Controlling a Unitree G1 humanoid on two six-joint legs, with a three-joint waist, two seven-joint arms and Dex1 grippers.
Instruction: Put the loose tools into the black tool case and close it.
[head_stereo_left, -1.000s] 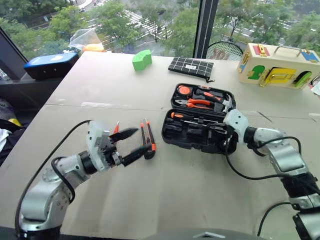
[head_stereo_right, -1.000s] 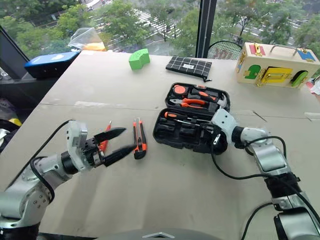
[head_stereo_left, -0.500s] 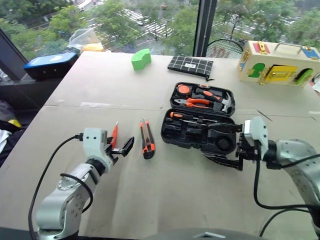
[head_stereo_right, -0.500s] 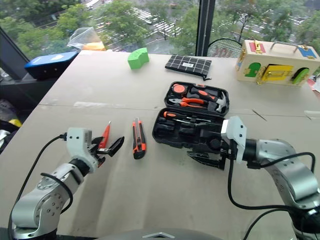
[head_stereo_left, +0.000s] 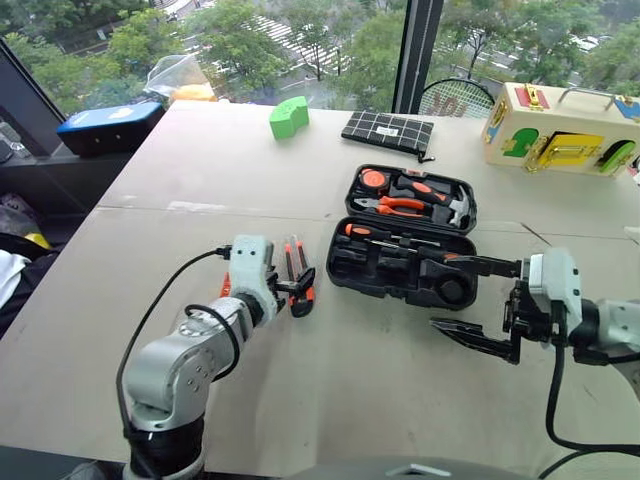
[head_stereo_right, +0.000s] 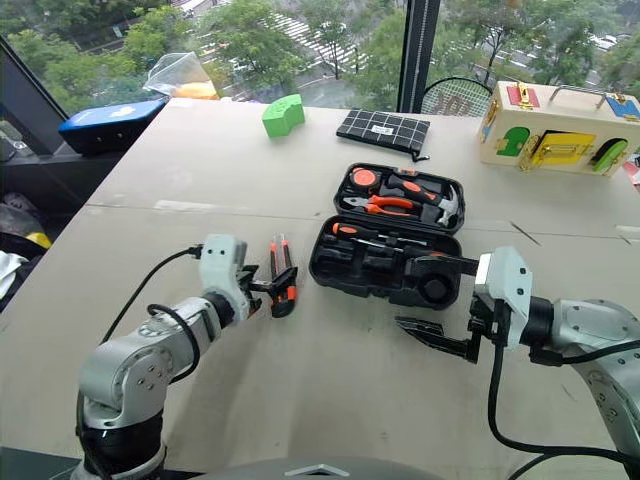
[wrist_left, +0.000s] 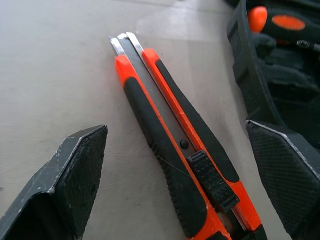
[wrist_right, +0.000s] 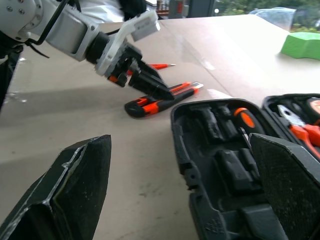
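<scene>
Left wrist view has the left hand (wrist_left: 175, 165) spread wide with its two black fingers (wrist_left: 70, 180) on either side of the orange-and-black utility knife (wrist_left: 175, 145), which lies flat on the desk (head_stereo_left: 350, 380) just beside the open black tool case (head_stereo_left: 405, 240); no finger is seen touching it. From the head views, the right hand (head_stereo_left: 475, 300) hangs open and empty above the desk at the case's near right corner, one finger over the case's edge and the other over bare desk. A small orange tester screwdriver (wrist_right: 160, 65) lies on the desk beyond the left hand from the knife.
</scene>
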